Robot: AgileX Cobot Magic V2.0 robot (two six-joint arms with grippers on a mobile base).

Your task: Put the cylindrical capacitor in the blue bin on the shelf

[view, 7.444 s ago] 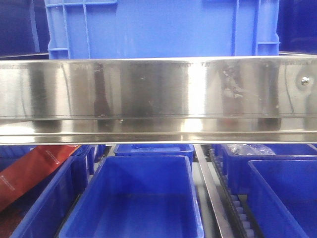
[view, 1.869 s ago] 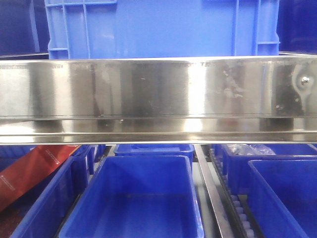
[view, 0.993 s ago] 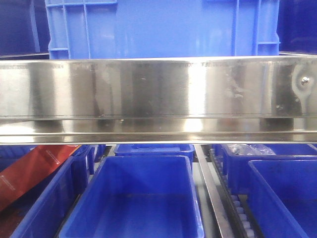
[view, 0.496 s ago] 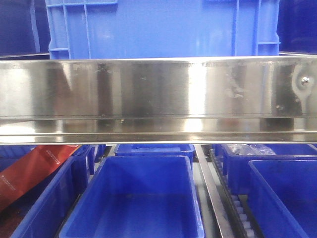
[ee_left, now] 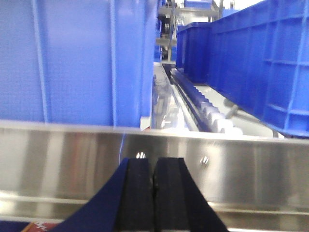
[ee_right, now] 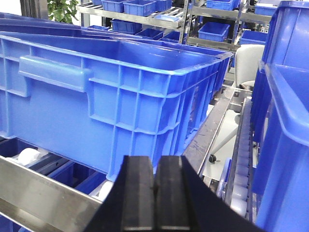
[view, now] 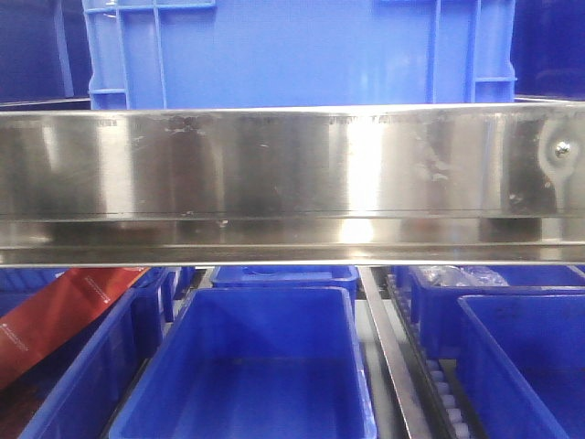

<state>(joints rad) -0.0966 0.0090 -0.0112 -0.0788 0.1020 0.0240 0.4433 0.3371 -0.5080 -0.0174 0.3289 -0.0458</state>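
Note:
The cylindrical capacitor does not show in any view. The shelf's shiny steel front rail [view: 292,183] spans the front view, with a large blue bin [view: 302,50] on the level above it and an empty blue bin [view: 251,366] on the level below. My left gripper [ee_left: 154,166] is shut, pads together, right in front of the rail [ee_left: 72,159]. Nothing shows between its pads. My right gripper [ee_right: 155,169] is also shut with nothing seen between the pads, and it points at the corner of a big blue bin [ee_right: 111,92] above the rail [ee_right: 43,193].
A red package [view: 55,315] lies at the lower left. A bin with clear bags [view: 457,274] sits at the lower right. Roller tracks [ee_left: 207,106] [ee_right: 239,159] run between bins. More blue bins [ee_left: 251,63] [ee_right: 285,145] crowd the right of both wrist views.
Only the dark reflections on the steel rail have shifted. The bins and the red package have not moved.

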